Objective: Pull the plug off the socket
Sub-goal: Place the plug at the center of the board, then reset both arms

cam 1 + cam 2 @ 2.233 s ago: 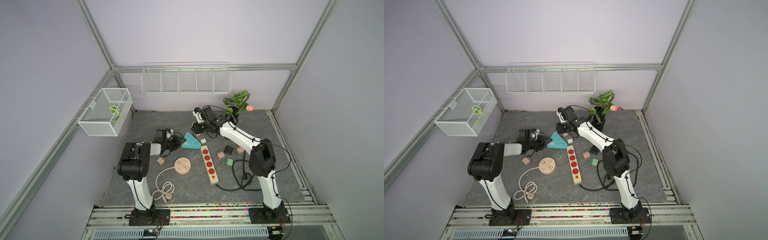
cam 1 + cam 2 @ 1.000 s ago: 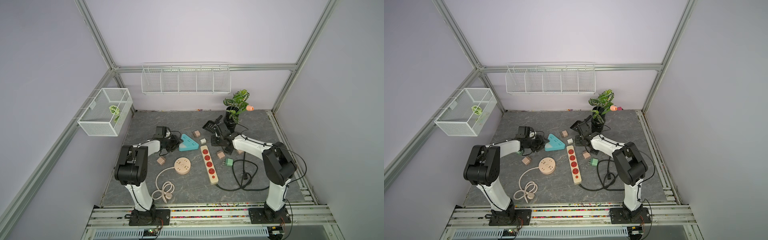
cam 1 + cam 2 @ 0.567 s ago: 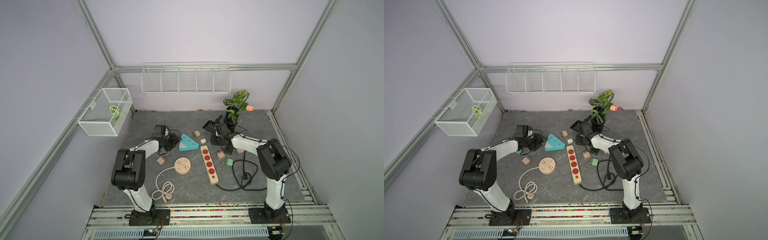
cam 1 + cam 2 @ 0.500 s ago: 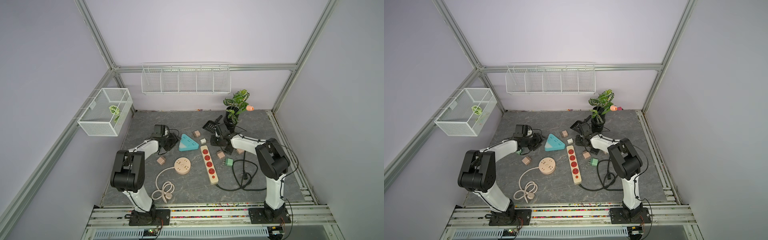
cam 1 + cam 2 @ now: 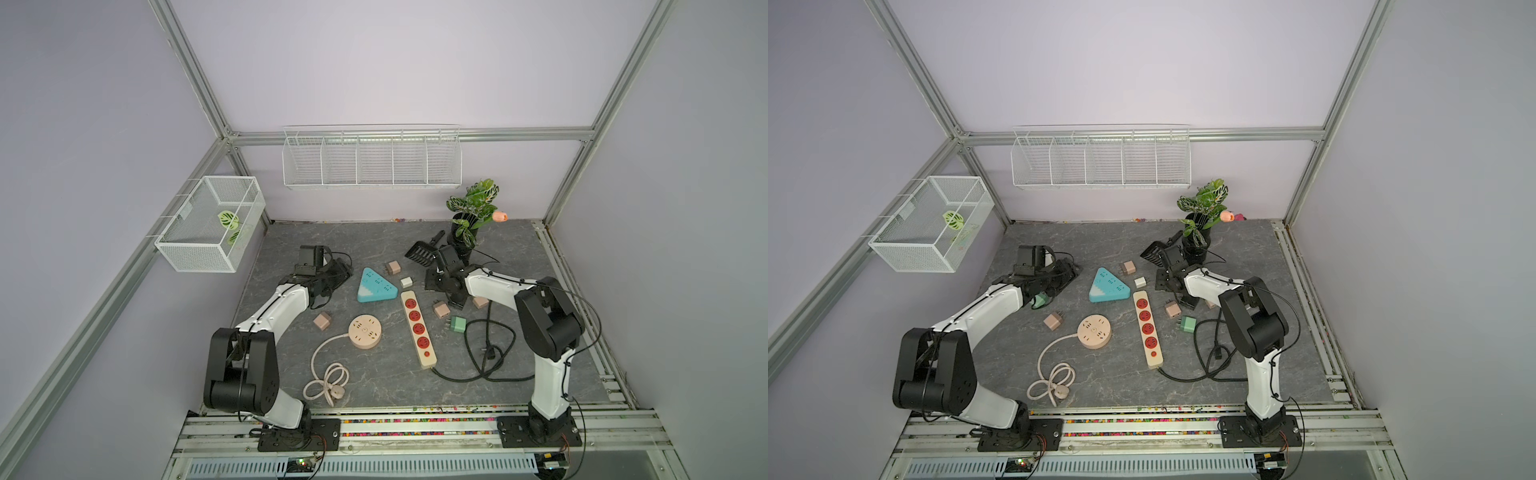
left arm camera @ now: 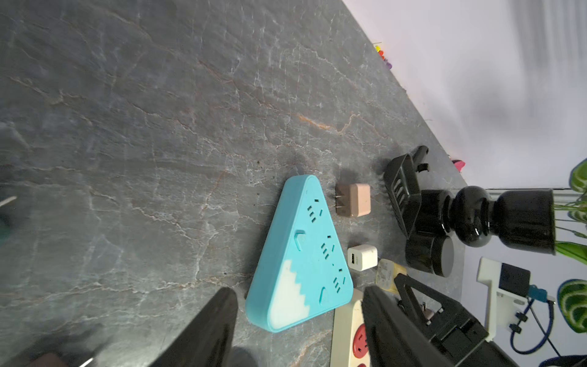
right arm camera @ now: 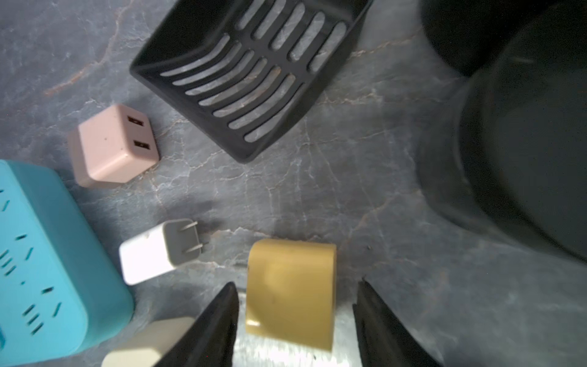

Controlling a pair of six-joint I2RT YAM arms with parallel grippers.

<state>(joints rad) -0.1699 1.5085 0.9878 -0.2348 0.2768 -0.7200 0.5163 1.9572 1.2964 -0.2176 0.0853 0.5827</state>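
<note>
Between spread fingers (image 7: 219, 317) of right gripper (image 7: 297, 283): yellow plug (image 7: 290, 263) on worktop (image 7: 317, 190), unpinched. Left gripper (image 6: 300, 290), also spread, faces blue socket (image 6: 298, 254).

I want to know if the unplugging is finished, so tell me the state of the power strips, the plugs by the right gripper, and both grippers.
teal strip: sockets empty
red-socket strip: sockets empty
round strip: sockets empty, cord coiled
yellow plug: unplugged, lying loose
white plug: unplugged, on its side
pink plug: unplugged, on its side
right gripper: open, straddling the yellow plug, not gripping
left gripper: open, empty
</note>
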